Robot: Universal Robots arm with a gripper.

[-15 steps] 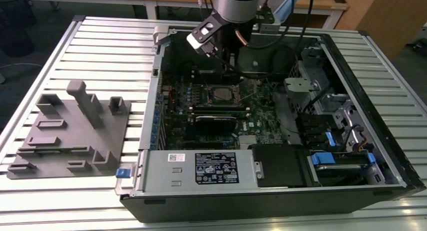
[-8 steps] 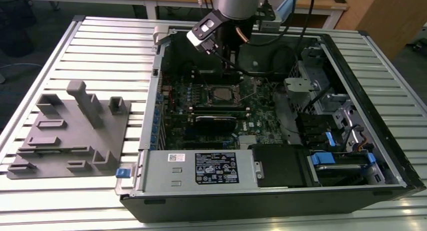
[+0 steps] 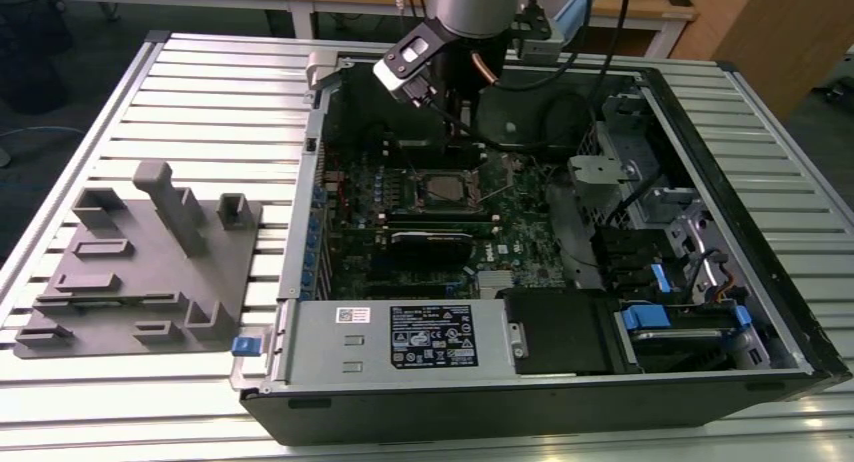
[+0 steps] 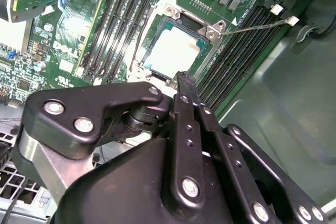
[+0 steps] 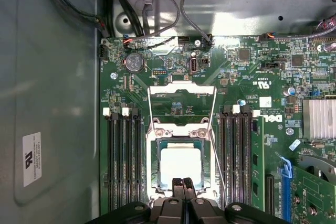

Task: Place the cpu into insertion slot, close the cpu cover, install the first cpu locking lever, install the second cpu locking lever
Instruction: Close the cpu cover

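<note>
The cpu (image 5: 180,163) (image 4: 170,51) is already down in the insertion slot (image 5: 155,167), lying flat & square just ahead of the gripper (image 5: 184,182) (image 4: 184,81) tips, so step 1 reads as done. The gripper's fingers are pinched together w/ no gap and carry nothing; the tips line up w/ the slot edge nearest them. The cpu cover (image 5: 181,84) looks not yet closed. A thin silver frame stands beyond the slot's far end from the gripper, w/ green board showing thru its window. The chip's green border & the dark socket wall are also bare all round. The angle is steep in both wrist views tho, so I wouldn't swear the cover is fully swung back. A thin wire rod (image 5: 218,170), prob. one of the locking levers, slants along the slot off to one side of the fingers & doesn't look hooked down. So approx 1 of 4 steps done; cover + both levers left. Further out, black memory slots (image 5: 123,161) flank the slot on both sides of the gripper. All this sits on the green board (image 5: 173,106) inside the open pc case (image 3: 534,407). Well away from the gripper, outside the case, a grey fixture block (image 3: 134,282) sits on the slatted table (image 3: 214,82).
</note>
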